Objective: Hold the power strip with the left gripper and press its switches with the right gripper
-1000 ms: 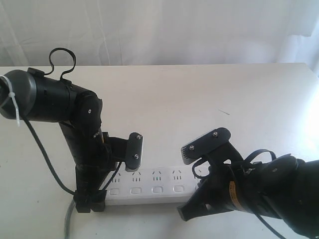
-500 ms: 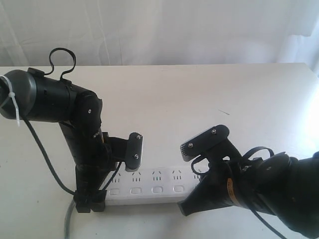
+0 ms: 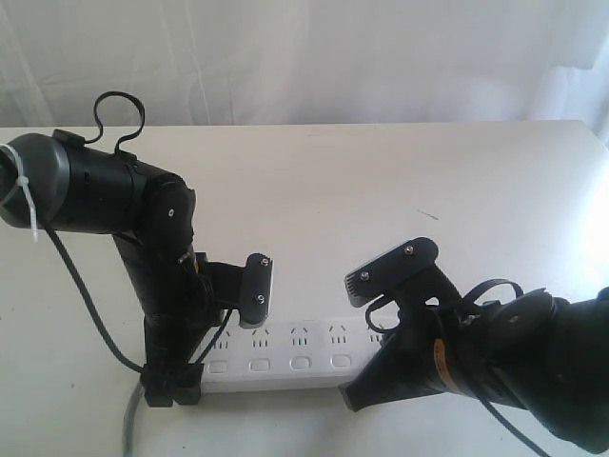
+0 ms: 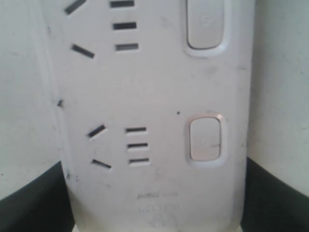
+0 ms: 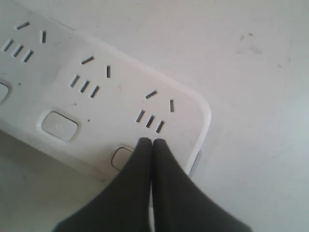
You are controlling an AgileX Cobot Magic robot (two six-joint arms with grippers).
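The white power strip point(image 3: 285, 354) lies lengthwise near the table's front edge. My left gripper point(image 3: 173, 381) is shut on its left, cord end; in the left wrist view the strip point(image 4: 154, 87) fills the gap between the two black jaws of that gripper point(image 4: 154, 215). Two switches point(image 4: 205, 137) show there. My right gripper point(image 3: 378, 362) is shut with nothing in it, and it points down at the strip's right end. In the right wrist view its joined tips point(image 5: 152, 143) rest over the last switch point(image 5: 120, 157), which is half hidden, just below the last socket group point(image 5: 155, 112).
A grey cord point(image 3: 128, 419) runs off the strip's left end toward the front edge. The white table point(image 3: 381, 190) stretches back to a pale curtain point(image 3: 314, 57). The neighbouring switch point(image 5: 60, 125) sits uncovered beside the right tips.
The right arm has stayed almost still over the strip's right end since a second ago. The left arm and the strip have not moved.
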